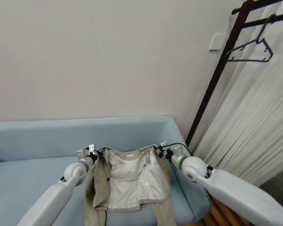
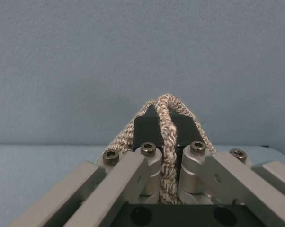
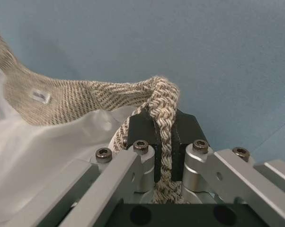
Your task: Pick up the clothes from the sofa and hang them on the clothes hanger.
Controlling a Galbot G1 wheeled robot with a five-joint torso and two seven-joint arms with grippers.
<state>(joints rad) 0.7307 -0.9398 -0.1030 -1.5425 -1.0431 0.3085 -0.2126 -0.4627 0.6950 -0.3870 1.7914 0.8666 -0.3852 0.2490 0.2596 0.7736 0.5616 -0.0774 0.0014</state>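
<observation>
We observe the jacket (image 1: 97, 186), a beige tweed garment, suspended between both hands above the right part of the seat of the pale blue sofa (image 1: 33, 141). The left hand (image 1: 92, 151) is at the left shoulder edge of the garment and the right hand (image 1: 161, 147) is at the right shoulder edge; the two are at about the same height, with the collar stretched between them. In the left wrist view, the black pads (image 2: 145, 130) are closed together on the braided trim (image 2: 167, 142) of the jacket, and the trim runs up between them and over their tips. In the right wrist view, the right hand is clamped on the same kind of trim in the same manner, with tweed fabric and a small label (image 3: 40, 96) running off to one side. The jacket faces us open, so that its pale lining (image 1: 132, 181) shows between the two tweed front panels. The sleeves hang down on the near side. We cannot tell whether the lower hem touches the seat. The back of the sofa lies just beyond the hands, against a plain light wall (image 1: 85, 56). At the far right a dark rack (image 1: 216, 75) leans upward beside a pale curtain (image 1: 259, 127). A black wire hanger (image 1: 252, 51) is hooked on the upper bar of the rack, well apart from the jacket and higher than both hands.
</observation>
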